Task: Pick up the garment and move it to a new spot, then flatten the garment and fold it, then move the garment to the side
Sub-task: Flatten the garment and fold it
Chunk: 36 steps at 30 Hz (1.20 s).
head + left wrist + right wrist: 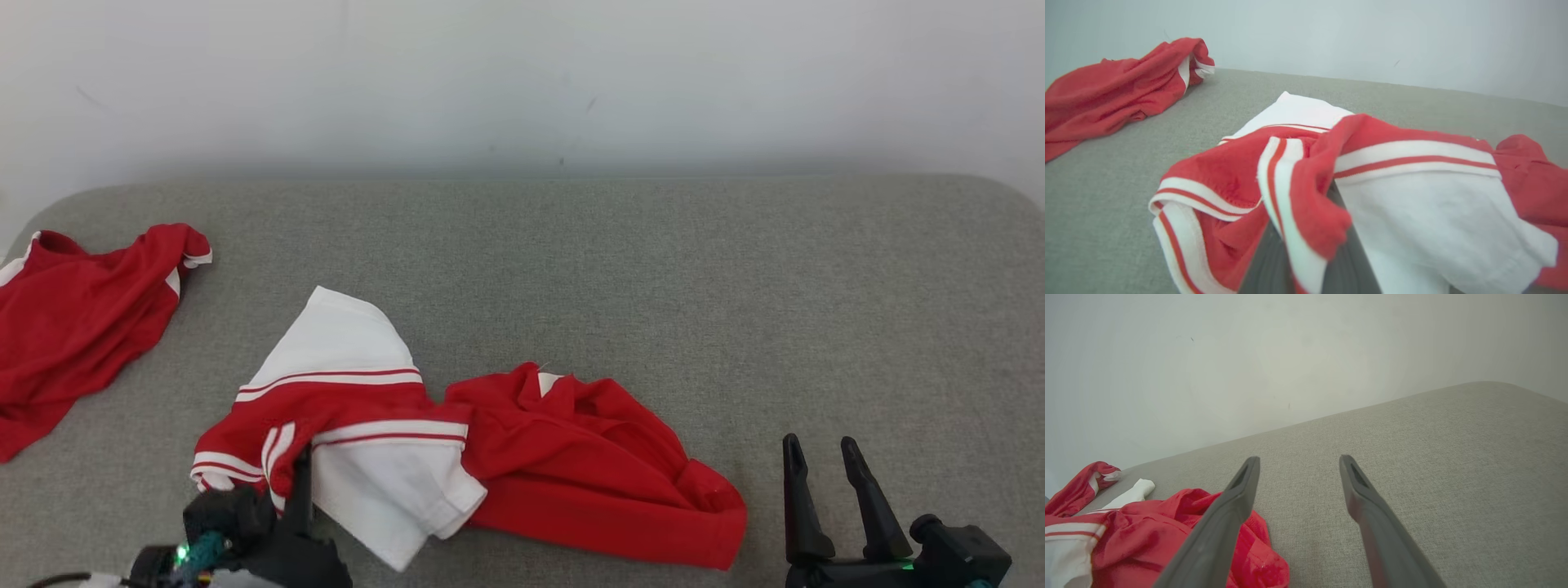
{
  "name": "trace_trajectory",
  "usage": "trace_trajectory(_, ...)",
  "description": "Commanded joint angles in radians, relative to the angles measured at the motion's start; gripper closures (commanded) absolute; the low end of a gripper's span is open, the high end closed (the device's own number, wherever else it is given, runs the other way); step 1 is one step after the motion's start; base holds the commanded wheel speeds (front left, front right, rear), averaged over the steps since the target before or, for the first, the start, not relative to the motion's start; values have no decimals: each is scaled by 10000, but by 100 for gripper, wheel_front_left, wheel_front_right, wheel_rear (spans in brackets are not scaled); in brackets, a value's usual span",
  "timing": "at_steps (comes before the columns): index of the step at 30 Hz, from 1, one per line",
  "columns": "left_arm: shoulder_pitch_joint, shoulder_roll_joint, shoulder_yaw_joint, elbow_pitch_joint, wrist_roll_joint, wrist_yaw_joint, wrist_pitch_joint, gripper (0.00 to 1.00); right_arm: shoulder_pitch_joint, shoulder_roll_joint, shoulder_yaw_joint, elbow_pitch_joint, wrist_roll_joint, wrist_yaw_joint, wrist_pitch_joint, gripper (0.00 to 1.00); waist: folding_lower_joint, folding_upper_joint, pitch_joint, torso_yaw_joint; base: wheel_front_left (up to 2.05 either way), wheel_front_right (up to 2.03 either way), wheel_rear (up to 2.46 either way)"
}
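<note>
The garment is a crumpled red and white shirt with striped trim, lying at the front centre of the grey padded surface. My left gripper is at its left end, shut on a fold of the red and white striped edge. In the left wrist view the garment bunches over the left gripper, and fabric sits pinched between the two dark fingers. My right gripper stands open to the right of the garment, apart from it, nothing between its fingers. In the right wrist view the right gripper points at bare surface, with the garment at lower left.
A second red garment lies crumpled at the far left, also seen as the second red garment in the left wrist view. A pale wall rises behind the surface. Bare grey surface stretches across the back and right.
</note>
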Motion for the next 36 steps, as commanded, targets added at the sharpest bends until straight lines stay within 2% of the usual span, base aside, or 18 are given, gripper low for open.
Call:
trace_trajectory(1, -511, 178, -44, -113, 189, -90, -24, 100, -157, 2, 55, 28, 58, 36, -13, 0, -1, -1, 81, -141, 0, 0, 0)
trace_trajectory(7, -2046, 737, -305, 316, 433, -312, 78, 100, -351, 0, 135, 140, 152, 36, -13, 0, -1, -1, 227, -656, 0, 0, 0)
trace_trajectory(11, -2732, 1010, -522, 1261, 418, -417, 441, 100, -416, 6, 198, 262, 137, 36, -13, 0, -1, -1, 330, -966, 0, 0, 0)
trace_trajectory(16, -3187, 1117, -791, 2541, 365, -494, 327, 100, -499, 2, 231, 390, 145, 36, -13, 0, -1, -1, 329, -1103, 0, 0, 0)
trace_trajectory(18, -3272, 1093, -789, 2732, 417, -415, 152, 0, -410, 2, 157, 386, 146, 36, -11, 0, -1, -1, 289, -1023, 0, 0, 0)
trace_trajectory(22, -3048, 948, -688, 2414, 487, -222, -27, 0, -208, 5, 66, 424, 178, 36, -13, 0, -1, -1, 196, -677, 0, 0, 0)
trace_trajectory(26, -2601, 825, -505, 1396, 551, -66, -19, 0, -100, 0, 3, 424, 203, 36, -13, 0, -1, -1, 126, -346, 0, 0, 0)
trace_trajectory(32, -807, 343, -329, -582, 486, 86, -18, 0, -55, -3, 40, 459, 300, 36, -13, 0, -1, -1, -26, 121, 0, 0, 0)
trace_trajectory(36, 113, 80, -396, -944, 316, 70, -19, 0, -3, -3, 68, 451, 307, 36, -13, 0, -1, -1, -33, 178, 0, 0, 0)
